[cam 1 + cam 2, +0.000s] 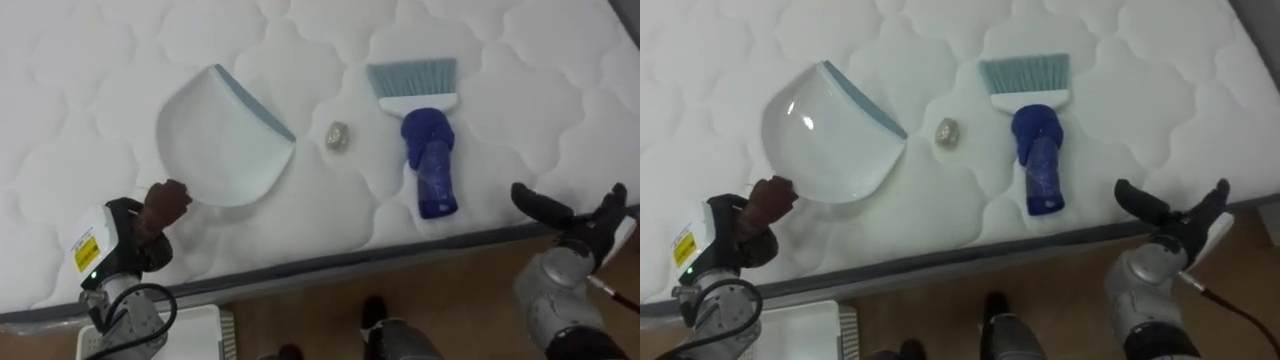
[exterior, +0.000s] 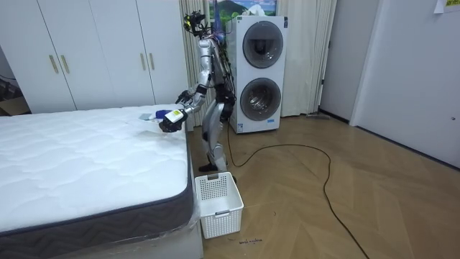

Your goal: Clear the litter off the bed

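White quilted mattress (image 1: 520,120) spanned upper frame. Left hand (image 1: 130,235), lower left, clenched round brown handle of white dustpan (image 1: 225,140). Crumpled scrap (image 1: 338,137) lay mid-frame on mattress, between dustpan and blue brush (image 1: 428,150). Right hand (image 1: 580,222), lower right, fingers spread, apart from brush. Yellow label (image 1: 85,253) on left wrist: print unreadable.

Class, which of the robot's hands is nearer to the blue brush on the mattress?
Right. The right hand is just right of the blue brush; the left hand is far left, past the dustpan.
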